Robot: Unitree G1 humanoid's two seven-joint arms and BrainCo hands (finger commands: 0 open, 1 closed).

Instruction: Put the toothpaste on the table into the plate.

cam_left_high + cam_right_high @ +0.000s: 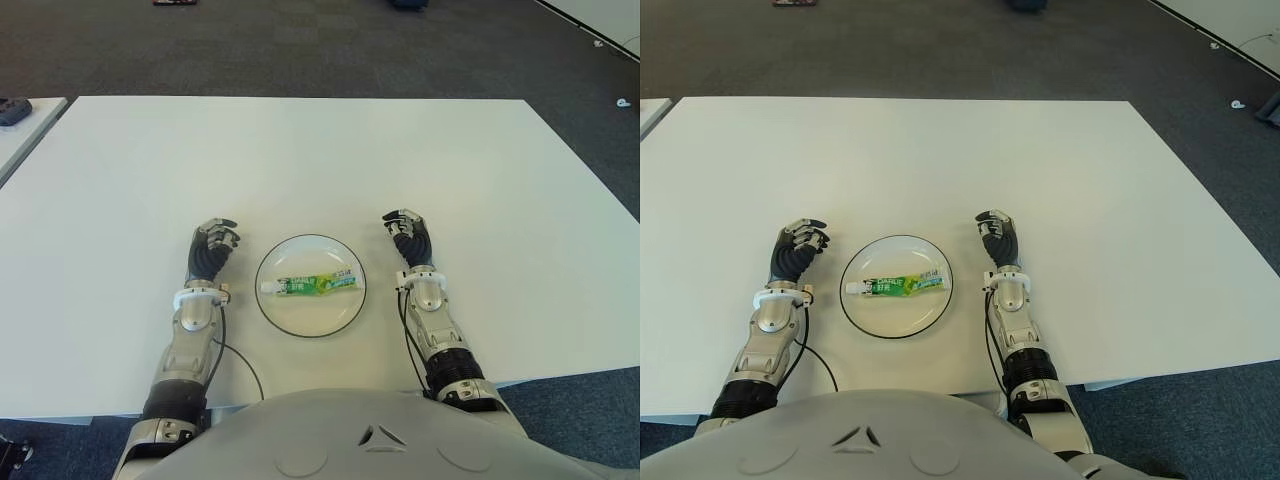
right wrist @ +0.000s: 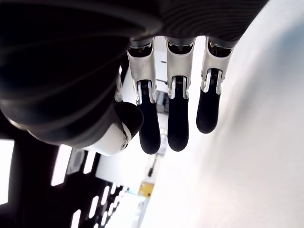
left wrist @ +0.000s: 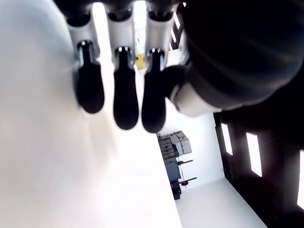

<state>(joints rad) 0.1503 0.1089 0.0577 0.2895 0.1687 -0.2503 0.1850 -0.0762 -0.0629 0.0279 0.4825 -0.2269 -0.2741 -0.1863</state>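
both hands flank the plate, left hand and right hand empty, fingers loosely curled; toothpaste lies inside it.

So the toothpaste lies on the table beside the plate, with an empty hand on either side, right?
Not quite: the toothpaste lies in the plate, as the left eye view shows. The left hand and right hand do flank it, empty.

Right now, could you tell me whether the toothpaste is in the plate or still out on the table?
In the plate: the toothpaste lies flat inside the plate, and neither hand holds it.
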